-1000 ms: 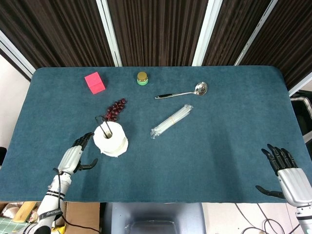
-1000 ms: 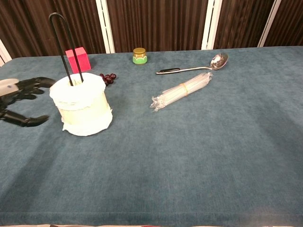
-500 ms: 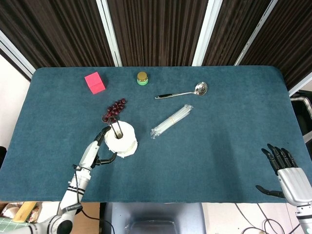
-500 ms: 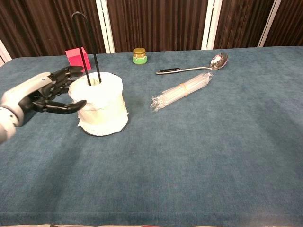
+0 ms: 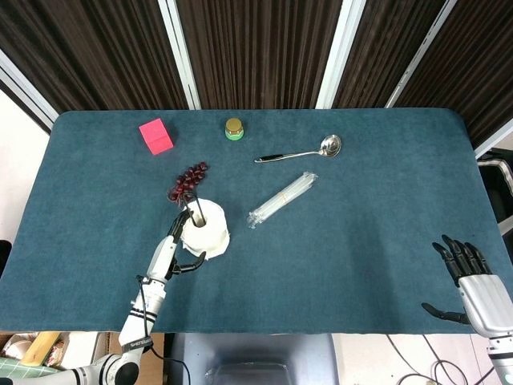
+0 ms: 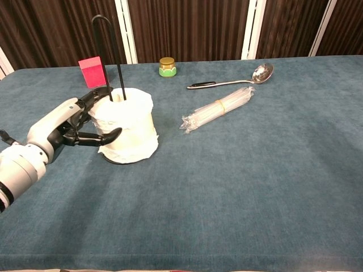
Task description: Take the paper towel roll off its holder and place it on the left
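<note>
The white paper towel roll stands upright on its holder, whose black wire loop rises through the core. My left hand clasps the roll from its left side, with the thumb across the front and the fingers behind it. Roll and holder sit left of the table's middle, about midway between front and back. My right hand hovers open at the front right corner with its fingers spread, and only the head view shows it.
A cluster of dark grapes lies just behind the roll. Farther back are a pink block and a small jar. A spoon and a wrapped bundle of straws lie to the right.
My left hand moved in from the left and closed around the roll. Roll and holder slid to the right with it. The right hand stayed put.
</note>
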You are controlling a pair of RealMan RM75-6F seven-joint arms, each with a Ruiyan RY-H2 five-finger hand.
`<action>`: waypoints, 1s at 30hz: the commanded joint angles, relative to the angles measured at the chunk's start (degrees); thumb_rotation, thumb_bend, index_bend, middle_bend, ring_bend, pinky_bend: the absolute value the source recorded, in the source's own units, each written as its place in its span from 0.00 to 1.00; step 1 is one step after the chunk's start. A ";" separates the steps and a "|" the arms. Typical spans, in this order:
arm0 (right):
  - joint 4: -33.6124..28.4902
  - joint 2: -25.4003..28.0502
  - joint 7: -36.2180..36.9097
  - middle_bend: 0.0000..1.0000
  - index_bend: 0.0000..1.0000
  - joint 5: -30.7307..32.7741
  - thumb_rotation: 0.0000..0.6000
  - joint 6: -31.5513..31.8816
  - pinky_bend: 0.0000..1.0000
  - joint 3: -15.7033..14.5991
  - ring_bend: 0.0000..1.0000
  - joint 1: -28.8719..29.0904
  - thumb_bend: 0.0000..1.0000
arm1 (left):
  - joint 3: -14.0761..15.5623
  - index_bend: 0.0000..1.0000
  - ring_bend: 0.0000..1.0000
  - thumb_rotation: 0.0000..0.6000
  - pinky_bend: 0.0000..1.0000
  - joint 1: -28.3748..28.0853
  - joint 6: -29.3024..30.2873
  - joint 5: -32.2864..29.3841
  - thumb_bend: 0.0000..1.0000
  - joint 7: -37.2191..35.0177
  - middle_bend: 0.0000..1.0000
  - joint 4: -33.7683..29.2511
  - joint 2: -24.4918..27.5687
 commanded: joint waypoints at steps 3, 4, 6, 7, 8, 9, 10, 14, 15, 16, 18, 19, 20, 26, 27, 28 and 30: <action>-0.26 -0.07 -0.26 0.00 0.00 0.49 1.00 -0.41 0.00 0.11 0.00 0.11 0.03 | -0.60 0.00 0.00 1.00 0.06 1.02 4.36 0.84 0.35 -3.12 0.00 3.71 -4.54; -0.31 -0.09 -0.28 0.00 0.00 0.57 1.00 -0.44 0.00 0.14 0.00 0.11 0.03 | -0.53 0.00 0.00 1.00 0.06 1.10 4.56 0.82 0.35 -3.41 0.00 4.49 -5.19; -0.37 -0.16 -0.38 0.00 0.00 0.82 1.00 -0.51 0.00 0.24 0.00 0.13 0.03 | -0.37 0.02 0.00 1.00 0.06 1.25 5.06 0.95 0.35 -4.10 0.00 5.97 -6.46; -0.41 -0.19 -0.44 0.00 0.00 0.94 1.00 -0.56 0.00 0.27 0.00 0.13 0.03 | -0.25 0.03 0.00 1.00 0.07 1.31 5.30 1.09 0.35 -4.25 0.00 6.68 -7.00; -0.46 -0.19 -0.50 0.00 0.00 1.03 1.00 -0.58 0.00 0.29 0.00 0.12 0.03 | -0.07 0.04 0.00 1.00 0.08 1.38 5.59 1.27 0.35 -4.32 0.00 7.37 -7.54; -0.53 -0.20 -0.53 0.00 0.00 1.14 1.00 -0.62 0.00 0.33 0.00 0.12 0.03 | 0.08 0.06 0.00 1.00 0.09 1.43 5.95 1.54 0.35 -4.53 0.00 8.26 -8.21; -0.59 -0.20 -0.54 0.00 0.00 1.21 1.00 -0.62 0.00 0.33 0.00 0.10 0.03 | 0.17 0.07 0.00 1.00 0.10 1.45 6.14 1.69 0.35 -4.66 0.00 8.87 -8.67; -0.78 -0.23 -0.38 0.00 0.00 1.64 1.00 -0.52 0.00 0.57 0.00 0.05 0.03 | 0.00 0.14 0.05 1.00 0.19 1.62 7.57 2.38 0.35 -5.82 0.01 11.54 -10.74; -0.81 -0.23 -0.36 0.00 0.00 1.74 1.00 -0.49 0.00 0.63 0.00 0.04 0.03 | -0.15 0.17 0.08 1.00 0.22 1.66 8.15 2.57 0.36 -5.88 0.03 12.22 -11.25; -0.84 -0.24 -0.35 0.00 0.00 1.83 1.00 -0.46 0.00 0.68 0.00 0.02 0.03 | -0.32 0.20 0.12 1.00 0.26 1.70 8.73 2.71 0.37 -5.85 0.06 12.88 -11.76; -0.89 -0.26 -0.32 0.00 0.00 1.95 1.00 -0.32 0.00 0.77 0.00 -0.04 0.03 | -0.84 0.25 0.19 1.00 0.33 1.81 10.24 3.02 0.38 -5.67 0.12 14.29 -12.93; -0.90 -0.28 -0.30 0.00 0.00 1.95 1.00 -0.25 0.00 0.80 0.00 -0.06 0.03 | -1.09 0.29 0.24 1.00 0.37 1.86 11.04 3.25 0.40 -5.81 0.16 14.87 -13.45; -0.90 -0.29 -0.27 0.00 0.00 1.95 1.00 -0.19 0.00 0.83 0.00 -0.08 0.03 | -1.32 0.33 0.29 1.00 0.41 1.95 11.97 3.54 0.41 -6.17 0.21 15.62 -14.13; -0.94 -0.29 -0.21 0.00 0.00 1.97 1.00 -0.13 0.00 0.84 0.00 -0.14 0.03 | -1.63 0.48 0.48 1.00 0.56 2.09 13.18 3.99 0.50 -7.05 0.44 17.21 -15.33; -0.94 -0.29 -0.21 0.00 0.00 1.96 1.00 -0.12 0.00 0.84 0.00 -0.15 0.03 | -1.65 0.50 0.50 1.00 0.58 2.10 13.21 4.00 0.51 -7.10 0.46 17.26 -15.36; -0.94 -0.29 -0.21 0.00 0.00 1.95 1.00 -0.11 0.00 0.84 0.00 -0.15 0.03 | -1.69 0.52 0.53 1.00 0.60 2.12 13.24 3.99 0.52 -7.17 0.49 17.35 -15.42; -0.94 -0.29 -0.17 0.00 0.00 1.95 1.00 -0.05 0.00 0.87 0.00 -0.17 0.03 | -1.77 0.56 0.57 1.00 0.64 2.13 13.28 4.01 0.53 -7.13 0.54 17.54 -15.46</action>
